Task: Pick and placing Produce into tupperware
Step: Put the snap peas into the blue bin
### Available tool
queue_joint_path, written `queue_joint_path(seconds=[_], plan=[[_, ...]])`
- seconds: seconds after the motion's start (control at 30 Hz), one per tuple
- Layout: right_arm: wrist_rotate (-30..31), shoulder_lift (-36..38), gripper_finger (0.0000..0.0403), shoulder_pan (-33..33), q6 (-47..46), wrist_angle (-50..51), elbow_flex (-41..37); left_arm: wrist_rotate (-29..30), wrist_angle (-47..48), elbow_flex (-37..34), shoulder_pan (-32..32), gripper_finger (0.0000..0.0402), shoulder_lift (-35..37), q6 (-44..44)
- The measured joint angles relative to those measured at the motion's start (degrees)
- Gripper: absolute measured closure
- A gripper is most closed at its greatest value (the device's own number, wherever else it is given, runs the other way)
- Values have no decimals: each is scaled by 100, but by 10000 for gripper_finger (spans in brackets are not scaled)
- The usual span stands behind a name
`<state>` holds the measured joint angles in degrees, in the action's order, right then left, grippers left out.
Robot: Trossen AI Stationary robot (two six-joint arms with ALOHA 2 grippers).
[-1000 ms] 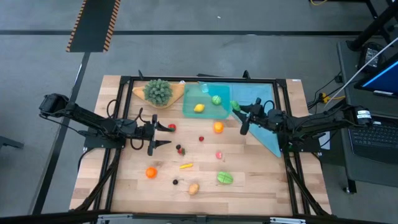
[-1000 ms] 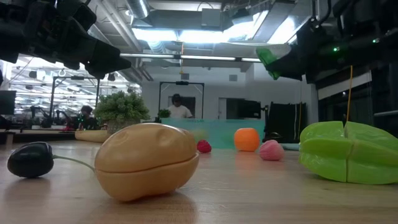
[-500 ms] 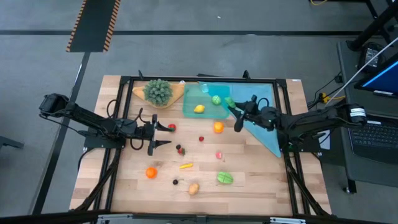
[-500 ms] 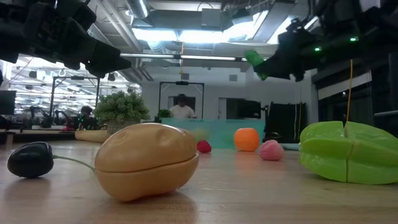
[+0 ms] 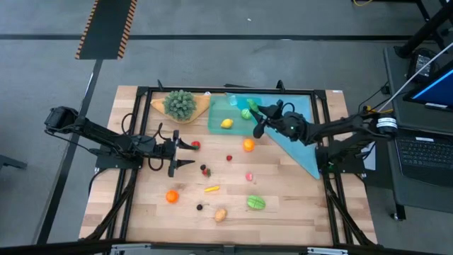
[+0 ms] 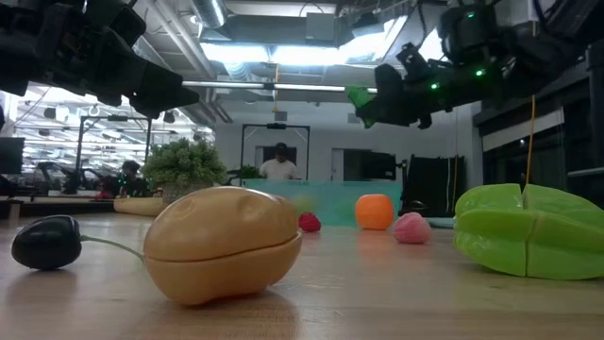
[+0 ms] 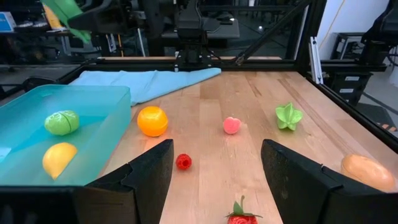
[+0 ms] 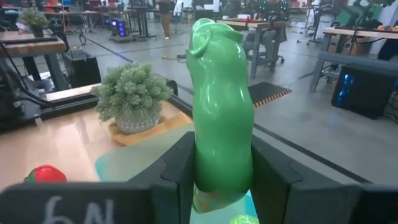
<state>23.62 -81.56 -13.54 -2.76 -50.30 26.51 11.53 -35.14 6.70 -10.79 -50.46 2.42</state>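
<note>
I see right gripper (image 5: 256,119) clamped on green veg (image 8: 221,127) above tub (image 5: 216,120) right edge; left gripper (image 5: 185,154) agape mid-table.

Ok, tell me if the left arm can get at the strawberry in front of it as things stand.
Probably yes. The left gripper is open and empty, and the strawberry lies on bare table just ahead of its fingers, with only a small dark berry between them.
</note>
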Motion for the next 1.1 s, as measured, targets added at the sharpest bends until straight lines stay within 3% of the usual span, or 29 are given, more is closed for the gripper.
queue_joint_path(seconds=[0.37,0.8,1.1], plan=[[-580,-747,285,-256,150,312,758,0,4,0,0,165,0,0],[-1469,-765,285,-544,109,4174,2323,-2,20,0,0,165,0,-2],[-1979,-765,285,-699,6,6158,3091,-2,22,2,0,165,0,-2]])
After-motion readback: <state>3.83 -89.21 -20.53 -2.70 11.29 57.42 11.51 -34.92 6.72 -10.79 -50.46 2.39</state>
